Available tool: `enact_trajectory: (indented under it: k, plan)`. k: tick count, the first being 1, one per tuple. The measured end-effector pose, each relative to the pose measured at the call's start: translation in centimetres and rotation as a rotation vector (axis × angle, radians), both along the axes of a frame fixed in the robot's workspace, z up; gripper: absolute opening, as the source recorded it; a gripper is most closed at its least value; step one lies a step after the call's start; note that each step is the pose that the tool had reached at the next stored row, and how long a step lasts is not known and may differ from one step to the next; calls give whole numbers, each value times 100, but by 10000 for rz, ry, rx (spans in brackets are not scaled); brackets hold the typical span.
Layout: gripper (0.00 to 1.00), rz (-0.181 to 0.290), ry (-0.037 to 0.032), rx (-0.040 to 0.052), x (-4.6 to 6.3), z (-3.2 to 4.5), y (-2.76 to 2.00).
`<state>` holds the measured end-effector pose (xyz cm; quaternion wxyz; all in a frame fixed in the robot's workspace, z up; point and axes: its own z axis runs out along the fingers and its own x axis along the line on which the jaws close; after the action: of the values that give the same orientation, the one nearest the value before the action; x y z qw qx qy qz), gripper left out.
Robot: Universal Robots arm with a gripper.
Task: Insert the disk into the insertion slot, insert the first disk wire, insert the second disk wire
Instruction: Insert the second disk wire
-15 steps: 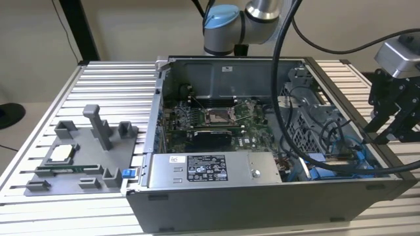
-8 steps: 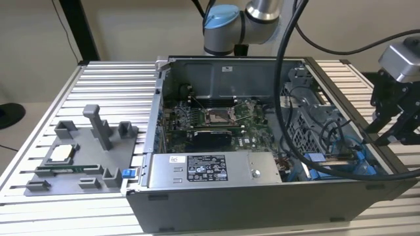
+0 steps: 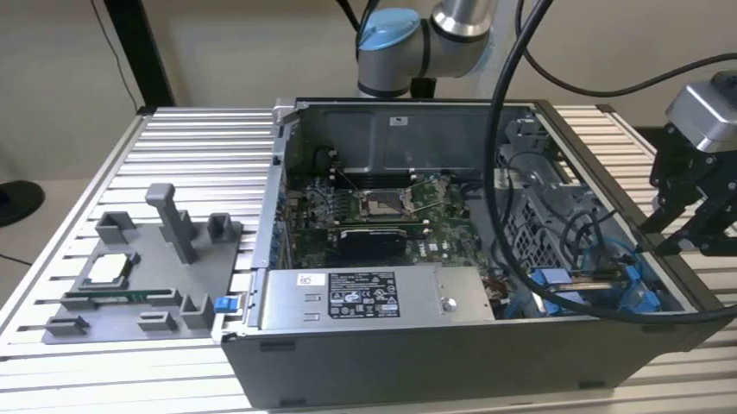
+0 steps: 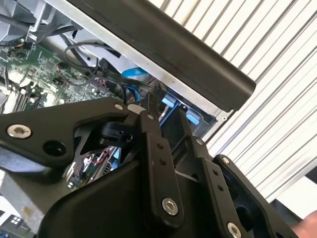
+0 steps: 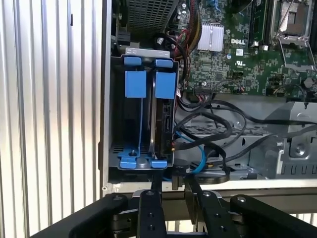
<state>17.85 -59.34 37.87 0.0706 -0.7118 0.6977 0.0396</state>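
Note:
The insertion slot is a grey bay with blue rails and tabs in the corner of the open computer case. The disk stands edge-on in one of its two tracks, under a blue tab; the other track holds nothing. A blue wire and black wires curl beside the disk's end. My gripper hovers just outside the case wall by the bay, fingers apart and open, with nothing clamped. It also appears in the second wrist view and at the exterior view's right.
Inside the case lie the green motherboard and a grey labelled power-supply box. A perforated cage sits past the bay. A grey fixture stands on the ribbed metal table at the exterior view's left. Thick black arm cables hang over the case.

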Motion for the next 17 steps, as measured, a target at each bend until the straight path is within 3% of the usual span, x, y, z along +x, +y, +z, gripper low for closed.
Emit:
enact_trajectory:
  k: [9, 14, 17]
  plan:
    - [100, 294, 0, 30, 31, -84, -5]
    - [100, 317, -3, 273, 33, -108, -31]
    - [100, 317, -5, 352, 33, -127, -66]
